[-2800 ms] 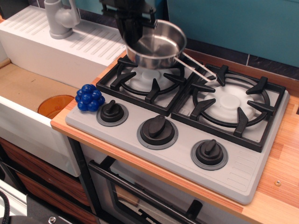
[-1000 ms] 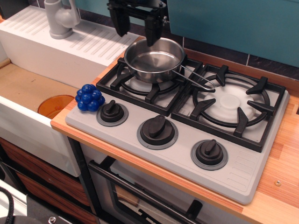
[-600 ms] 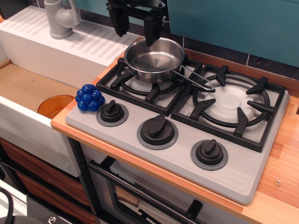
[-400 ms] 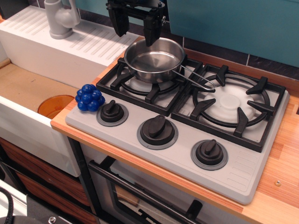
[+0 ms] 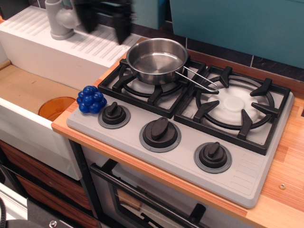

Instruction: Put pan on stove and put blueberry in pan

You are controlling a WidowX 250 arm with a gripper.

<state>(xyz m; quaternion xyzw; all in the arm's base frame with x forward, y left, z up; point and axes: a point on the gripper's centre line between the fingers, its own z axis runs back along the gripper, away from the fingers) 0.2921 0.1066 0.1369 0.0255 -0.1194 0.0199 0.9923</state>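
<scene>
The shiny pan [image 5: 157, 60] sits on the back-left burner of the grey stove [image 5: 180, 137], with its thin wire handle sticking out toward the right burner. The blueberry [image 5: 91, 99] sits at the stove's front-left corner, just beside the left knob [image 5: 114, 114]. The gripper [image 5: 105, 18] is a dark blur up past the stove's back-left corner, holding nothing, its two fingers spread apart. No words show anywhere.

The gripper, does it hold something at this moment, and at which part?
Nothing is held. The gripper is blurred above the white drainboard, with an empty gap between its fingers. The pan sits free on the stove's left burner, and the blueberry lies untouched.
</scene>
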